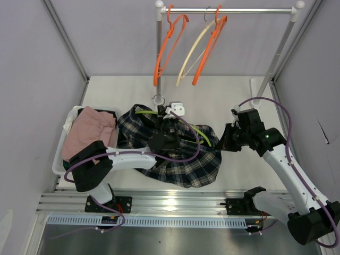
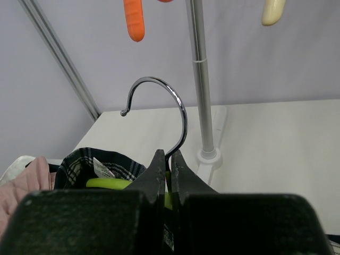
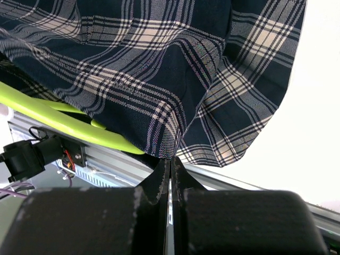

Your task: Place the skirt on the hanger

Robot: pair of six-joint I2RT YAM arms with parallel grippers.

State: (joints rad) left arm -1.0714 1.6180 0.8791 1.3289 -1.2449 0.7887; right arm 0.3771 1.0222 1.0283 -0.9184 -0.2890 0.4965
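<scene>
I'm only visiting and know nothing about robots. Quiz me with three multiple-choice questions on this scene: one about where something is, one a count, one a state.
1. Where is the pink garment?
A) in the white basket
B) hung up overhead
C) on the floor
2. The rail carries how many hangers?
A) one
B) three
C) five
3. The left end effector is:
A) wide open
B) shut on the metal hook of the green hanger
C) holding the basket
Answers:
1 A, it lies in the basket at the table's left.
2 B, two orange and one cream.
3 B, its fingers pinch the hook wire.
</scene>
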